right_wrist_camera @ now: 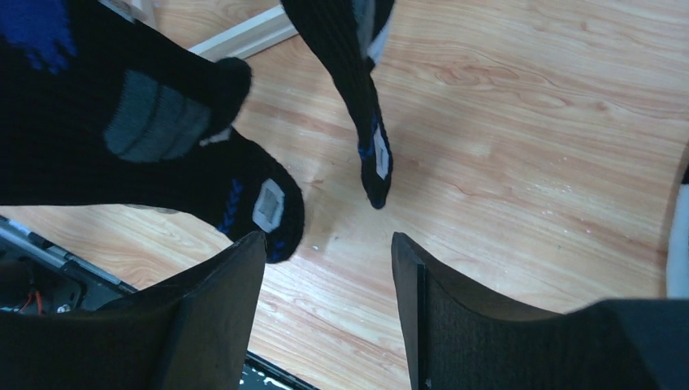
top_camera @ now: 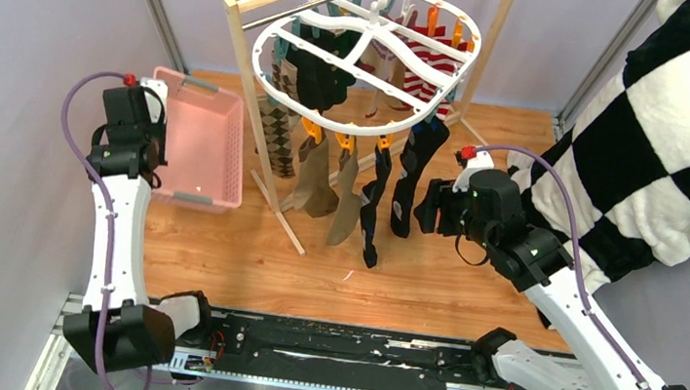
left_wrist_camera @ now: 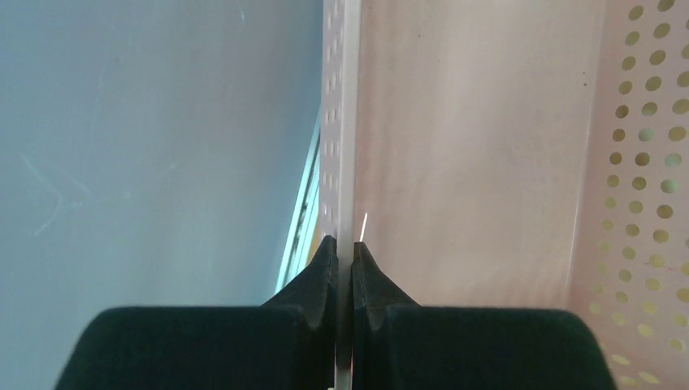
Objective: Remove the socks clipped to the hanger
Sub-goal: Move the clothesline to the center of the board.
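The white oval hanger (top_camera: 270, 88) hangs from a rail with socks clipped under it. Two tan socks (top_camera: 318, 182) and two black-and-blue socks (top_camera: 407, 178) hang along its near edge. A brown argyle sock (top_camera: 279, 134), dark green socks (top_camera: 320, 74) and red-and-white striped socks (top_camera: 428, 77) hang further back. My right gripper (top_camera: 421, 207) stands open just right of the black-and-blue socks. In the right wrist view the gripper (right_wrist_camera: 329, 240) holds nothing, and a black-and-blue sock (right_wrist_camera: 162, 154) hangs just above its left finger. My left gripper (left_wrist_camera: 345, 252) is shut on the pink basket's left wall (left_wrist_camera: 347, 122).
The pink basket (top_camera: 229, 143) sits on the wooden floor, left of the wooden rack frame (top_camera: 247, 76). A big black-and-white checkered cloth (top_camera: 682, 126) lies at the right, behind my right arm. Grey walls close in the sides.
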Tool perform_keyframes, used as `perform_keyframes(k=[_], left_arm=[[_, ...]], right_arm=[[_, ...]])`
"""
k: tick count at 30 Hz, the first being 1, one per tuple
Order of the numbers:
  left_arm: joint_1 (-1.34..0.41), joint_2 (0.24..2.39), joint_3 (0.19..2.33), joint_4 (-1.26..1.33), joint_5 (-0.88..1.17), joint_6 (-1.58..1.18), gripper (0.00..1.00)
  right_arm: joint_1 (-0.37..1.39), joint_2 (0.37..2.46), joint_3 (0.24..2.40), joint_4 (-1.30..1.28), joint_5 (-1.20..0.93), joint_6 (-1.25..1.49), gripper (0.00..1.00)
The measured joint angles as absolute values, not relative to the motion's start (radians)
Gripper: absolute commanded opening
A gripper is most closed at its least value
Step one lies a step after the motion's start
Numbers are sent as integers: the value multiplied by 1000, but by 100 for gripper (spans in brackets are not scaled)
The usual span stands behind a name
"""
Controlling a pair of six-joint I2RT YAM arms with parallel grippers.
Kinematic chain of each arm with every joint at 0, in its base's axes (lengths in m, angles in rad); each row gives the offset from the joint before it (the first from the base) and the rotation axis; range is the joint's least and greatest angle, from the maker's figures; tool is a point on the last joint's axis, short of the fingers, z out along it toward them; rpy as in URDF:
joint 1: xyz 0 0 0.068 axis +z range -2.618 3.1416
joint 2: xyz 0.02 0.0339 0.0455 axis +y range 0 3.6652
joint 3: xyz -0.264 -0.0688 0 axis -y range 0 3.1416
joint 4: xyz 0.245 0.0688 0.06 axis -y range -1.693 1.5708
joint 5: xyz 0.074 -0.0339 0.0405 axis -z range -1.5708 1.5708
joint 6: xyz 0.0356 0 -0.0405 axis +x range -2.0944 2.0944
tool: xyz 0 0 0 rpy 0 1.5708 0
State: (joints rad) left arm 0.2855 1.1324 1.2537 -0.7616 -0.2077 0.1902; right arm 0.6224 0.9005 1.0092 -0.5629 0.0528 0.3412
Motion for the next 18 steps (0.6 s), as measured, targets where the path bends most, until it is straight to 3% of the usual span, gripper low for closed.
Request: perform_keyframes(k=[9,18], left_arm=[[301,982,1198,-1076,-125,565,0],[302,927,1196,-1247,-78,710,0]], right_arm=[[622,949,1073,-570,-35,310,73],[625,1005,1091,-571,-84,289,76]])
